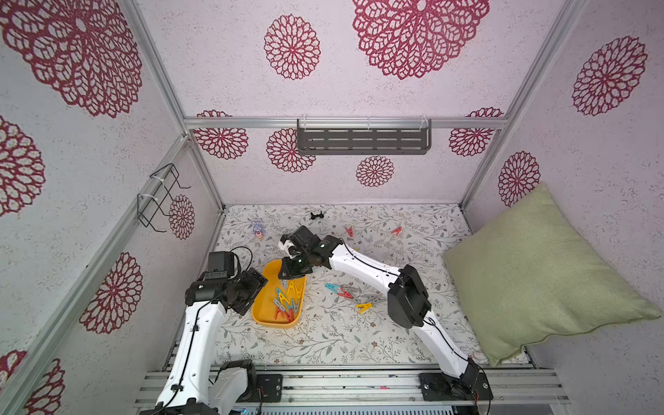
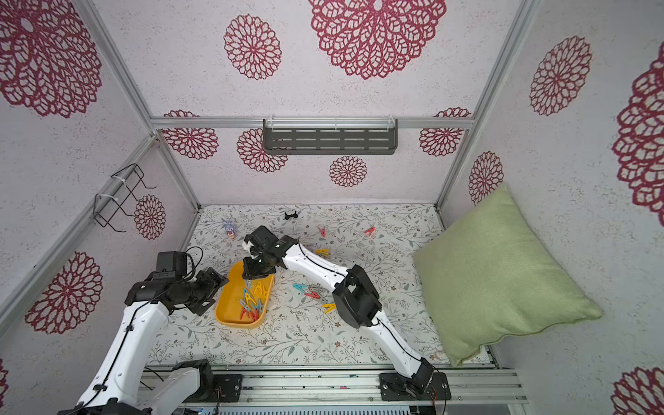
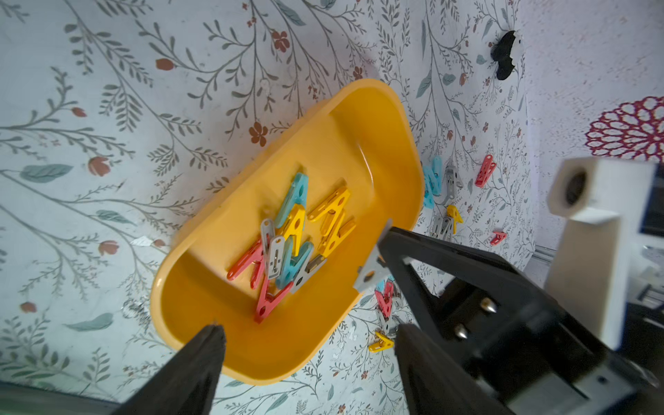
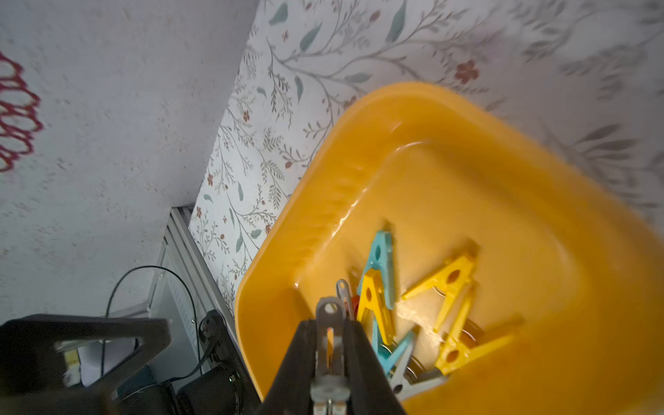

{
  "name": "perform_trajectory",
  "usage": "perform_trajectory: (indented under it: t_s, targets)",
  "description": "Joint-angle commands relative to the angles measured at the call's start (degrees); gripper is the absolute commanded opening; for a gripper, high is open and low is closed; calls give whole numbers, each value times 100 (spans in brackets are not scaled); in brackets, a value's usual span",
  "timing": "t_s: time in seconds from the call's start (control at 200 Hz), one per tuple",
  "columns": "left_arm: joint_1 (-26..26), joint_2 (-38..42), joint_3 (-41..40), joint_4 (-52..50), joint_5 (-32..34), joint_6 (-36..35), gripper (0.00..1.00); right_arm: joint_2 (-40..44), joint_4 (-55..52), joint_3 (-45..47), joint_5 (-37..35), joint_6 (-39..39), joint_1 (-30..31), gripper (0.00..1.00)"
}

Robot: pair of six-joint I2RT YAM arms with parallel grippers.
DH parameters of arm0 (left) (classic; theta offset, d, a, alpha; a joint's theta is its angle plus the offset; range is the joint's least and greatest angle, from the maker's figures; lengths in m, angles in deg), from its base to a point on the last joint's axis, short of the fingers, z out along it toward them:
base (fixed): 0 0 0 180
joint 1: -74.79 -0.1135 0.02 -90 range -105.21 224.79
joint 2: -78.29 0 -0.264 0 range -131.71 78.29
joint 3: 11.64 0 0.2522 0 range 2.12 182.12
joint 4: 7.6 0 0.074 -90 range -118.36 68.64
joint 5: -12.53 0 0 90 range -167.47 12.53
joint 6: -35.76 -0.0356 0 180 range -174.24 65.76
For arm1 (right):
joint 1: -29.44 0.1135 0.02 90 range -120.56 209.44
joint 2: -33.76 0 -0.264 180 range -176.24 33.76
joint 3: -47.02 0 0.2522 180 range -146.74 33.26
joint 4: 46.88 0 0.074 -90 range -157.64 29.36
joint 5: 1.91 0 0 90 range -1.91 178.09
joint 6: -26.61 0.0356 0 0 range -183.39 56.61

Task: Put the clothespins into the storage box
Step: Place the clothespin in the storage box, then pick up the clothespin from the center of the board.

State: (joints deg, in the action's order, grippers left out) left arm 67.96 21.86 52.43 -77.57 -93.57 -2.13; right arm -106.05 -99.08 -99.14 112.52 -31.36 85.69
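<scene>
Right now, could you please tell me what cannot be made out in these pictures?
- Loose pegs: in both top views the right arm hides some, so no count.
- Box: in both top views the right gripper covers its far end.
- Grey peg in that gripper: the right wrist view's edge cuts off one end.
- Pile in the box: pegs overlap; right wrist view blurs them.
- Bunny, black clip: too small in top views.

storage box point(image 1: 263, 309): yellow, upright | clothespins point(image 1: 286, 300): pile inside, others scattered beside
</scene>
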Motion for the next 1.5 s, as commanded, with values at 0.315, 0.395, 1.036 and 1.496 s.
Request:
perform_trajectory:
  t_s: [0.315, 0.395, 1.036, 1.496]
  targets:
    - [-51, 216, 258, -519, -100, -257, 81, 300, -950, -648, -456, -415, -146, 58]
    - [100, 49, 425, -458, -105, -256, 81, 621, -919, -385, -646, -476, -272, 58]
    - [2406, -3399, 3318, -454, 700, -1654, 78, 4217, 779, 5100, -806, -120, -2575, 49]
    - [3074, -6590, 6264, -1528, 1075, -3279, 69, 4735, 943, 6117, -599, -124, -2836, 50]
